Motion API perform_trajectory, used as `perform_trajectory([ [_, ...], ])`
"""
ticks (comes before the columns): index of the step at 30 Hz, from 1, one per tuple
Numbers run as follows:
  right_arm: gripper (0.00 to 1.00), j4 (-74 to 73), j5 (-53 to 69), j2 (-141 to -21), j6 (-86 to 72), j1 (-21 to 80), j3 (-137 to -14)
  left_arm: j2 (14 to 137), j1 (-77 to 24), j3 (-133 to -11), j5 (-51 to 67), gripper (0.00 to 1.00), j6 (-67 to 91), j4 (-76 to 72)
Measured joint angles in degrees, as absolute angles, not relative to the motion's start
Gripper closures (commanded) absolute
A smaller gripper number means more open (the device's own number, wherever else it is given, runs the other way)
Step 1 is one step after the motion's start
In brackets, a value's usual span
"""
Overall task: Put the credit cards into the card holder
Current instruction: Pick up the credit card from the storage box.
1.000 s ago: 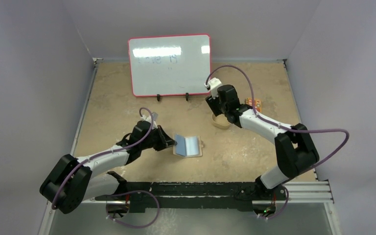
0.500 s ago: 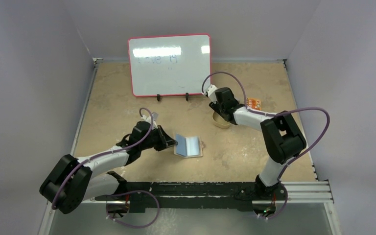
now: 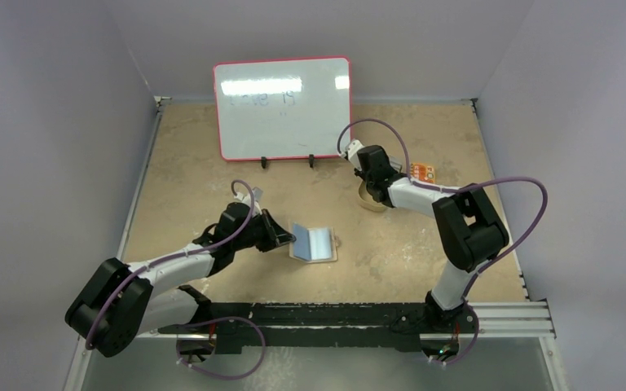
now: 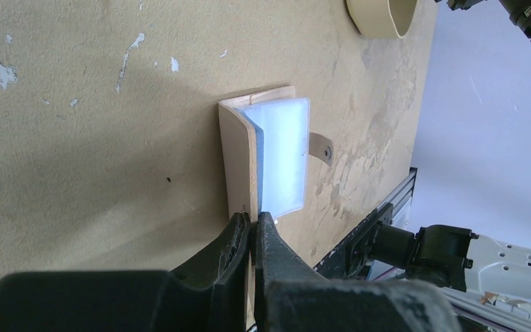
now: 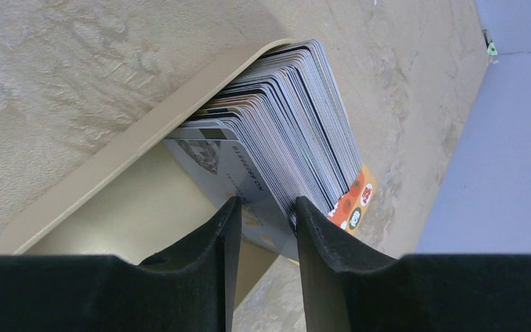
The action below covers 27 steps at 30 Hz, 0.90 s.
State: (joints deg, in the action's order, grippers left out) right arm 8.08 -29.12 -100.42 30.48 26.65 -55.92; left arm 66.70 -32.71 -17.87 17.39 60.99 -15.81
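Top external view, from the left: the left gripper (image 3: 284, 237) lies low over the table (image 3: 212, 171), at the left edge of the card holder (image 3: 315, 243). The left wrist view shows its 2 fingers (image 4: 235, 238) drawn almost together, pinching the near edge of the holder's tan cover. The card holder (image 4: 238, 159) lies open near the table's middle, with a pale blue-white sleeve face up and the snap tab (image 4: 321, 147) pointing away from the gripper.

Behind it a red-framed whiteboard (image 3: 283, 107) stands propped at the back.

Further right, the right gripper (image 3: 368, 181) dips into a tan oval dish (image 3: 367, 204). From the right wrist, the credit cards (image 5: 283, 124) stand packed on edge against the dish's rim (image 5: 131, 145). The right gripper (image 5: 263, 211) is narrowly parted with the front few cards between its fingers. Whether the pads press them I cannot tell. An orange patterned card (image 5: 351, 200) shows at the stack's far end.
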Motion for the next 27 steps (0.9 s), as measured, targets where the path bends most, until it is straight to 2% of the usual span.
perform_trajectory([
  [18, 0.68, 5.37, -29.45, -100.42, 28.38, 26.65, -57.98, 66.7, -32.71, -17.12, 17.34, 1.0, 61.98, -16.64],
  [27, 0.76, 2.26, -30.11, -99.9, 27.0, 26.68, -59.66, 66.72, -32.71, -16.99, 17.37, 1.0, 61.98, -17.1],
])
